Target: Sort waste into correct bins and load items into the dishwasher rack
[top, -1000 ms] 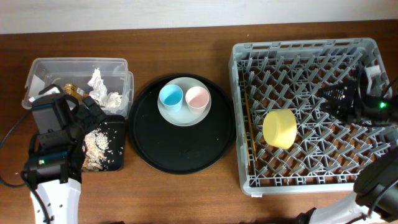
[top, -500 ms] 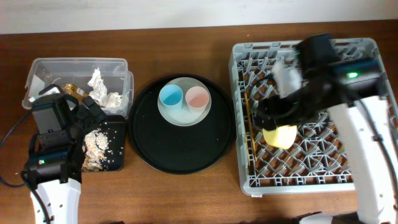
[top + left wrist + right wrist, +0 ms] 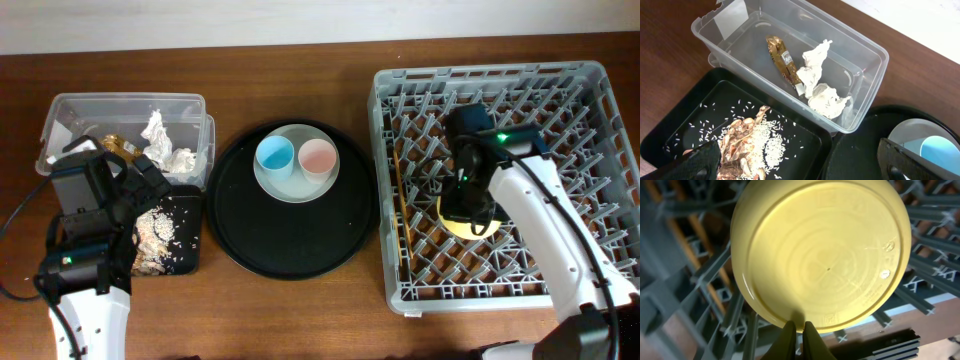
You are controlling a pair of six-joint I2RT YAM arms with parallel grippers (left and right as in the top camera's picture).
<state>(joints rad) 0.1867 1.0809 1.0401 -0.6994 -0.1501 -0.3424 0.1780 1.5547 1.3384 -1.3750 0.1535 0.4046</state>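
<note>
The yellow bowl (image 3: pixel 825 255) lies with its underside toward the right wrist camera, in the grey dishwasher rack (image 3: pixel 400 150). My right gripper (image 3: pixel 799 325) is shut, its tips against the bowl's lower rim; no grip on the rim shows. Chopsticks (image 3: pixel 402 200) lie along the rack's left side. The blue cup (image 3: pixel 274 155) and the pink cup (image 3: pixel 318 157) stand on the pale plate (image 3: pixel 290 188). My left gripper (image 3: pixel 802 162) hangs open over the shallow black tray (image 3: pixel 670 135) of food scraps (image 3: pixel 750 145). The clear tub (image 3: pixel 865 50) holds a gold wrapper (image 3: pixel 780 57) and crumpled paper (image 3: pixel 820 85).
The plate rests on a large round black tray (image 3: pixel 290 240) between the bins and the rack. The rack's upright pegs surround the bowl. Bare wooden table runs along the back and front edges.
My right arm swung from the rack's far right edge to the yellow bowl, and its gripper went from open to shut. The left arm stayed still.
</note>
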